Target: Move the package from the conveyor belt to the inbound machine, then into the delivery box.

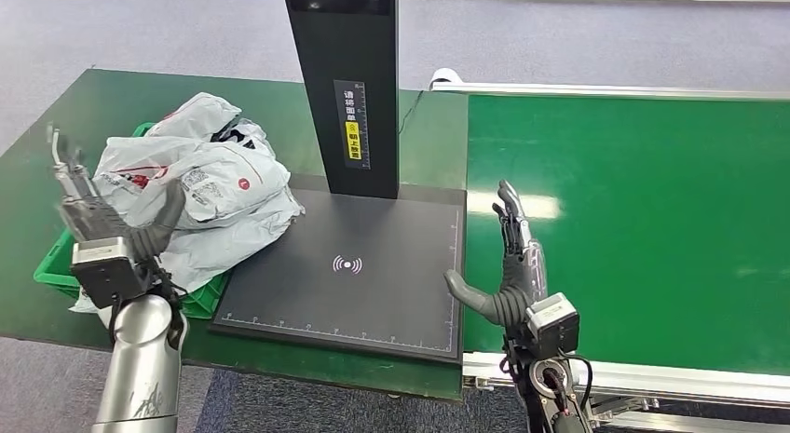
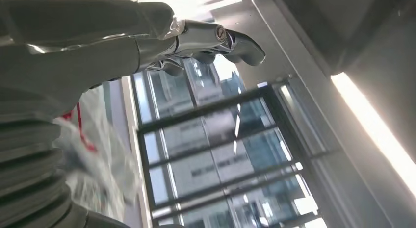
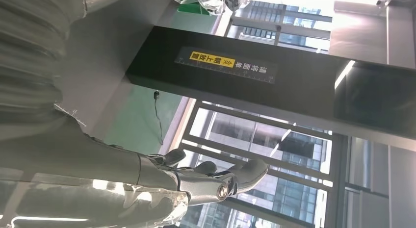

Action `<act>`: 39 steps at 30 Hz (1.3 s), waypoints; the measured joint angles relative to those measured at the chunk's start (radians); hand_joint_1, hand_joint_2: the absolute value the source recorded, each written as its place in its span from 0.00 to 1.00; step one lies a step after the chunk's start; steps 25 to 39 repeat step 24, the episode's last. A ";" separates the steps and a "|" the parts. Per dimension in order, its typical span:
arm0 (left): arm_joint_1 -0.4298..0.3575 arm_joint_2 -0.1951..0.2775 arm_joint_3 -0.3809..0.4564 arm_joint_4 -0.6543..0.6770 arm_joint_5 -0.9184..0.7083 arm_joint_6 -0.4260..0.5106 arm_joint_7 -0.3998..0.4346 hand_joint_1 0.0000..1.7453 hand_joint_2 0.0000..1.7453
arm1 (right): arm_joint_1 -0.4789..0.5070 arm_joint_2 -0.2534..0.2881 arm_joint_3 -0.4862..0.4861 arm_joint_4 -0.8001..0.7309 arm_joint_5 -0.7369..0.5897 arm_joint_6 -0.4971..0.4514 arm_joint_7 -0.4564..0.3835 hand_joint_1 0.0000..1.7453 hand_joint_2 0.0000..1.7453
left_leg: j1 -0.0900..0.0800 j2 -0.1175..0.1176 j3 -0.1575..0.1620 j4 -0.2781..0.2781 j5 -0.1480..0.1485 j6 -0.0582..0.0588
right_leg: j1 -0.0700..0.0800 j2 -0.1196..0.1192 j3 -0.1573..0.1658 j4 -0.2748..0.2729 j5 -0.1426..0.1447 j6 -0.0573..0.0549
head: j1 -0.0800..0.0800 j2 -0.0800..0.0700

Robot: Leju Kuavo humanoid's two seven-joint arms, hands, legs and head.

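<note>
Both hands, the left hand (image 1: 88, 205) and right hand (image 1: 508, 256), are spread and hold nothing, while the packages (image 1: 200, 186) lie heaped in the green box (image 1: 56, 270) beside the scanner plate (image 1: 373, 284), so the drop-off looks complete and the next move likely calls for another parcel from the belt (image 1: 643, 219).

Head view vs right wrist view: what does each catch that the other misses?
Head view alone: the green conveyor belt, the flat dark scanner pad with its white wave mark, the left hand raised beside the crumpled white plastic packages, and the arms. Right wrist view alone: window panes with buildings behind them. Both: the black upright scanner post with its yellow label, the green plastic delivery box, and the open right hand.
</note>
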 joint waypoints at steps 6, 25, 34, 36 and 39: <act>0.038 0.023 -0.109 0.000 0.083 -0.278 -0.029 0.00 1.00 | -0.015 -0.002 0.000 0.013 -0.005 0.007 -0.004 0.00 1.00 | 0.000 0.000 0.000 0.000 0.000 0.000 | 0.000 0.000 -0.001 0.000 0.000 0.000 | 0.000 0.000; 0.104 0.049 -0.207 0.135 0.218 -0.729 0.157 0.00 1.00 | -0.025 -0.006 -0.052 0.128 -0.135 0.053 0.220 0.00 1.00 | 0.000 0.000 -0.001 0.000 0.000 0.000 | 0.000 0.000 -0.001 0.000 0.000 0.000 | 0.000 0.000; 0.104 0.049 -0.207 0.135 0.218 -0.729 0.157 0.00 1.00 | -0.025 -0.006 -0.052 0.128 -0.135 0.053 0.220 0.00 1.00 | 0.000 0.000 -0.001 0.000 0.000 0.000 | 0.000 0.000 -0.001 0.000 0.000 0.000 | 0.000 0.000; 0.104 0.049 -0.207 0.135 0.218 -0.729 0.157 0.00 1.00 | -0.025 -0.006 -0.052 0.128 -0.135 0.053 0.220 0.00 1.00 | 0.000 0.000 -0.001 0.000 0.000 0.000 | 0.000 0.000 -0.001 0.000 0.000 0.000 | 0.000 0.000; 0.104 0.049 -0.207 0.135 0.218 -0.729 0.157 0.00 1.00 | -0.025 -0.006 -0.052 0.128 -0.135 0.053 0.220 0.00 1.00 | 0.000 0.000 -0.001 0.000 0.000 0.000 | 0.000 0.000 -0.001 0.000 0.000 0.000 | 0.000 0.000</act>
